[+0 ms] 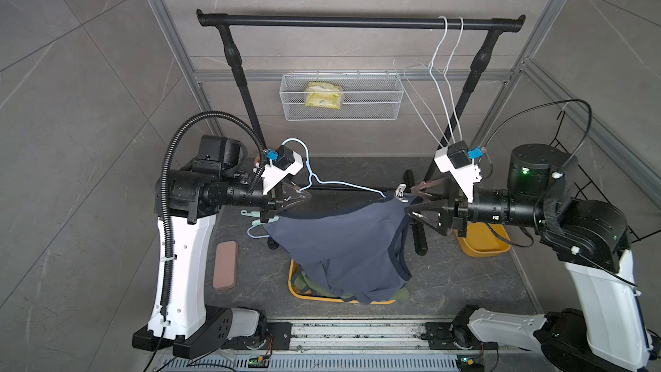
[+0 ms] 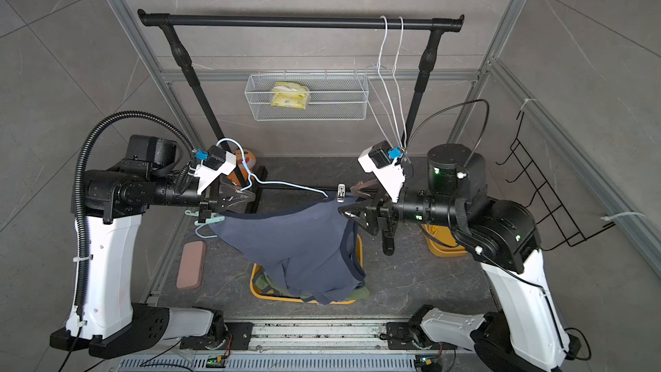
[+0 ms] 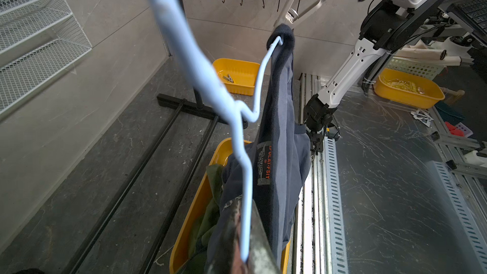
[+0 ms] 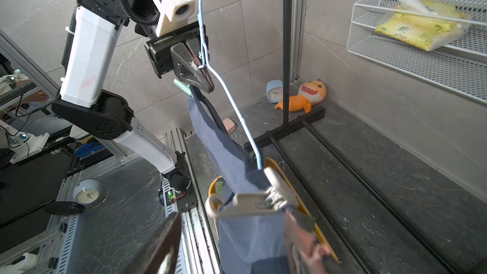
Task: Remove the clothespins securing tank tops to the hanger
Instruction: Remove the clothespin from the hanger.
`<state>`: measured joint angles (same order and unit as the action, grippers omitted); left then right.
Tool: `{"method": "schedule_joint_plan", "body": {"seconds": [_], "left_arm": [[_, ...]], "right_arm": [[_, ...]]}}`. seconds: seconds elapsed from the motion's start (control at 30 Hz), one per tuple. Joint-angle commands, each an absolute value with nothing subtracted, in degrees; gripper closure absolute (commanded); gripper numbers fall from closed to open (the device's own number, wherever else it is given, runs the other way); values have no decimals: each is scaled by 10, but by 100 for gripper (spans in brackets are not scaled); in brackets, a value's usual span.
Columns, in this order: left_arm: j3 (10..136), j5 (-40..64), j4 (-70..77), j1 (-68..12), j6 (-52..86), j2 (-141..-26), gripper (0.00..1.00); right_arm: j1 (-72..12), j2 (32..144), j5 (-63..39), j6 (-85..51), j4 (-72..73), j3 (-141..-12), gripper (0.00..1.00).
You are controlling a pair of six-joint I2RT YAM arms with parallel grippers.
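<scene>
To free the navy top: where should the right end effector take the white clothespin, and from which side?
Take the clothespin by its two splayed prongs, not the end biting the top on the hanger. The prongs point toward the open right end effector, so probably come from that side, squeezing them together.

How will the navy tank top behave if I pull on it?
Probably floppy: the navy tank top sags in folds from the blue hanger into the yellow bin. Likely light, since one white clothespin holds its strap up.
</scene>
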<state>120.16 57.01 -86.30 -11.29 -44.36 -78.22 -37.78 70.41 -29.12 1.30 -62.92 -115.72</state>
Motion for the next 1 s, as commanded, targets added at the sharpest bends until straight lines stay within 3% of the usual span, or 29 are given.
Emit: {"method": "schedule_joint_plan", "body": {"seconds": [0.0, 0.5, 0.83, 0.97], "left_arm": [[1218, 615, -868, -111, -444, -785, 100], [1215, 619, -872, -112, -444, -773, 100], [1214, 628, -872, -111, -444, -771, 100], [1212, 628, -874, -111, -447, -770, 100]], "right_arm": [[-375, 721, -289, 26, -603, -1170, 36], [-375, 754, -278, 44, -605, -1195, 36], [-375, 779, -326, 43, -609, -1218, 40], [-376, 787, -330, 44, -611, -1224, 47]]}}
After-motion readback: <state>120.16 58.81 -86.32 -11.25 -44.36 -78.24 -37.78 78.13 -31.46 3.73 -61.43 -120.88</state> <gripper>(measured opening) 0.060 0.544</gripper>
